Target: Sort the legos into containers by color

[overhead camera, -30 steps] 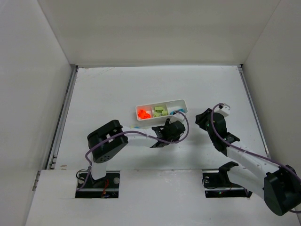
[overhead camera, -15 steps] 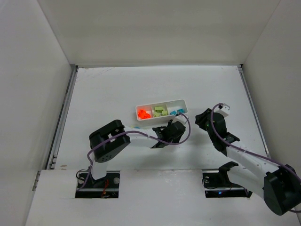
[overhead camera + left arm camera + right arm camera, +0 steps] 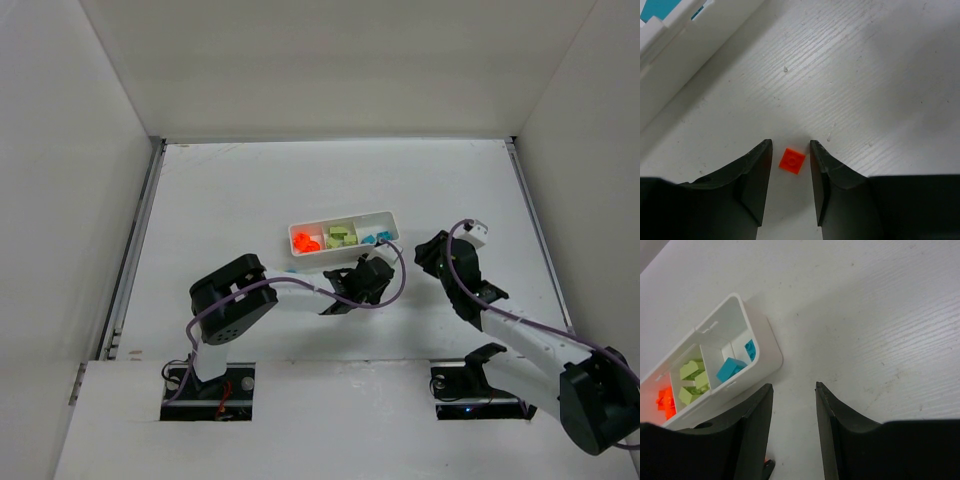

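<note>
A tiny orange-red lego (image 3: 792,160) lies flat on the table between the fingers of my left gripper (image 3: 790,145). The jaws stand open, with a narrow gap on each side of the brick. In the top view the left gripper (image 3: 352,283) hangs just in front of the white tray (image 3: 345,252). The tray's three containers hold orange-red legos (image 3: 304,241), yellow-green ones (image 3: 340,236) and cyan ones (image 3: 372,238). My right gripper (image 3: 793,386) is open and empty over bare table, right of the tray's cyan end (image 3: 730,369).
The tray's side wall (image 3: 690,45) runs across the upper left of the left wrist view. White walls enclose the table at the back and on both sides. The right arm (image 3: 470,290) reaches up from the lower right.
The left jaws have narrowed a little around the orange-red brick. The right arm has not moved.
</note>
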Robot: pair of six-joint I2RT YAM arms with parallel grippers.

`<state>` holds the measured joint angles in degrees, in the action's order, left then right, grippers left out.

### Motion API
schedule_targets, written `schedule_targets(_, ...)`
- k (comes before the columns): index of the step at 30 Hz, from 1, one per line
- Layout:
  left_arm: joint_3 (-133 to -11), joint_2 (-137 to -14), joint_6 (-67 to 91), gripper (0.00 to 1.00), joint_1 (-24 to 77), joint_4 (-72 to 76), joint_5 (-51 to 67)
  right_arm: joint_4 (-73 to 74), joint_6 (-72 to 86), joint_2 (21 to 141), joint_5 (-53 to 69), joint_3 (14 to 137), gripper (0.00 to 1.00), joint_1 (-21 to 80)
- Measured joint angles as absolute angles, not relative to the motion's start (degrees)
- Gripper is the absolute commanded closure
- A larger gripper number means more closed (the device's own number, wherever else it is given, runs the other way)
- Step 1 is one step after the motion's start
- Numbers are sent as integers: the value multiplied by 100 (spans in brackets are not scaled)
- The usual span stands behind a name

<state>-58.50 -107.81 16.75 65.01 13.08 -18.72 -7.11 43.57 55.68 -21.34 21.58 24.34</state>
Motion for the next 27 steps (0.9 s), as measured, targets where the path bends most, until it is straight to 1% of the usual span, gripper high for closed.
schedule_targets(4,-5798,-10759,1605,66,6506,1382,-1822,-725,4357,5629,-2134,2158,54,2434)
schedule_targets(9,-5774,-10742,1483,70,6517,1387,-1772,-744,4355,5640,-2134,2158,54,2434)
schedule_targets(20,-5769,-10735,1385,72,6517,1372,-1734,-777,4355,5640,-2134,2158,54,2434)
schedule_targets(23,-5732,-10702,1372,77,6517,1365,-1712,-777,4355,5640,-2134,2158,54,2434)
schedule_targets(27,-5697,-10672,1354,80,6517,1358,-1712,-777,4355,5640,-2134,2158,54,2434)
